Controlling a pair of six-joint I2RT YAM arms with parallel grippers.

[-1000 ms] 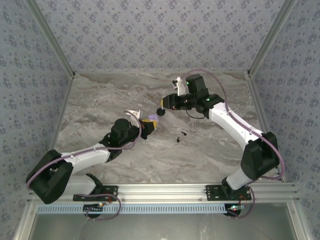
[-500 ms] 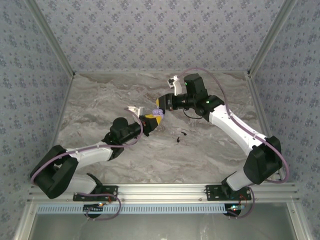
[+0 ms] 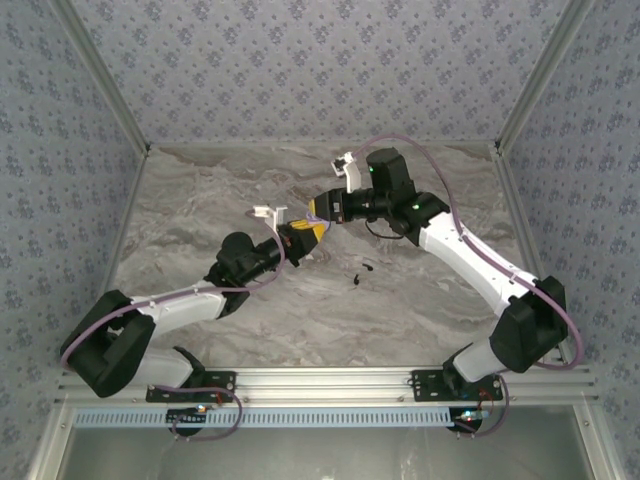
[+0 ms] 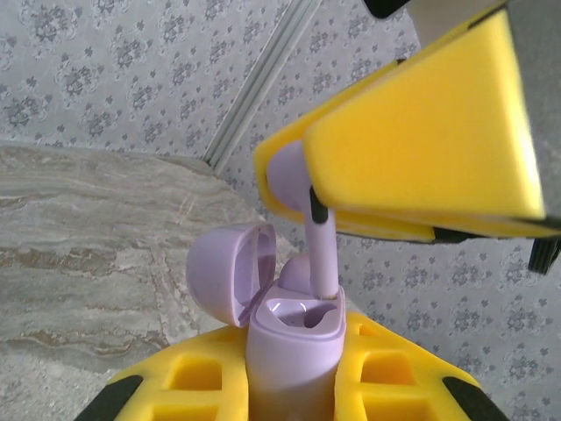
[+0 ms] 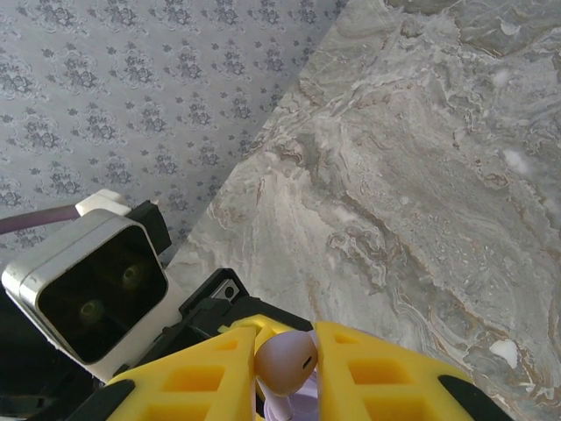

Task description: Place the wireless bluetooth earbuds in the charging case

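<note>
- I see my left gripper [image 4: 294,396] clenched on the lilac charging case [image 4: 293,338], lid open.
- My right gripper [image 5: 286,367] grasps a lilac earbud [image 4: 321,250], its stem entering the case.

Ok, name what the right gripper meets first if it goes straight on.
The open case in the left gripper. The earbud the right gripper carries likely touches first: its stem is at a socket.

No text, label, brand or number can be read on the charging case [image 4: 294,346] or elsewhere.
</note>
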